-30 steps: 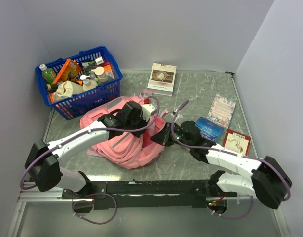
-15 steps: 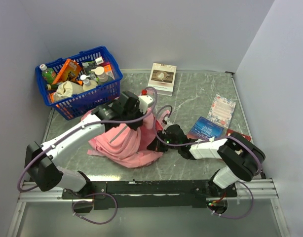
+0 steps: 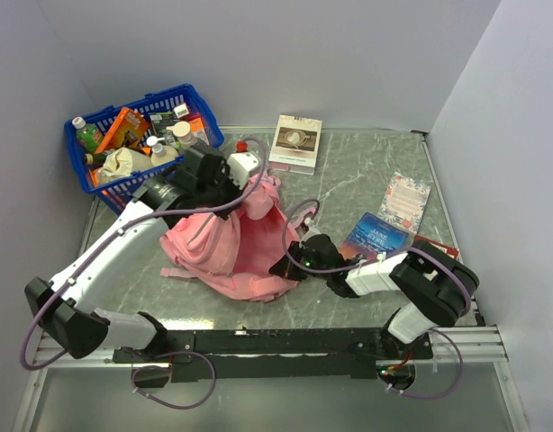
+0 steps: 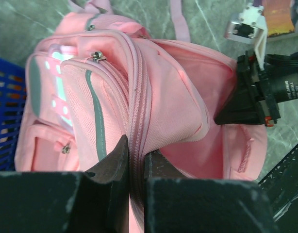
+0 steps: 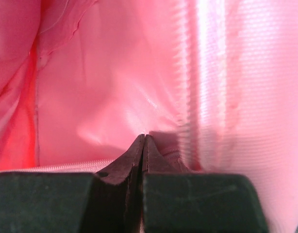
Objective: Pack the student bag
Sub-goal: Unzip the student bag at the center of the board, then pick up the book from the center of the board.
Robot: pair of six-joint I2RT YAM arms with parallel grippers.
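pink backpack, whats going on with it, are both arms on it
Both arms are on the pink backpack, spreading it open. The left claw is pinched on the zipper edge of the main compartment. The right claw is closed and sits inside the opposite rim, but it's unclear whether it pinches fabric. The compartment gapes, and nothing shows in the part that is visible. The blue basket of supplies and a cream book are not yet packed.

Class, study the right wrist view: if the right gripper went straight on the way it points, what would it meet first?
The pink inner fabric of the student bag: it fills the view beyond the right gripper, whose closed tips point into the open bag. Its distance is hard to judge.
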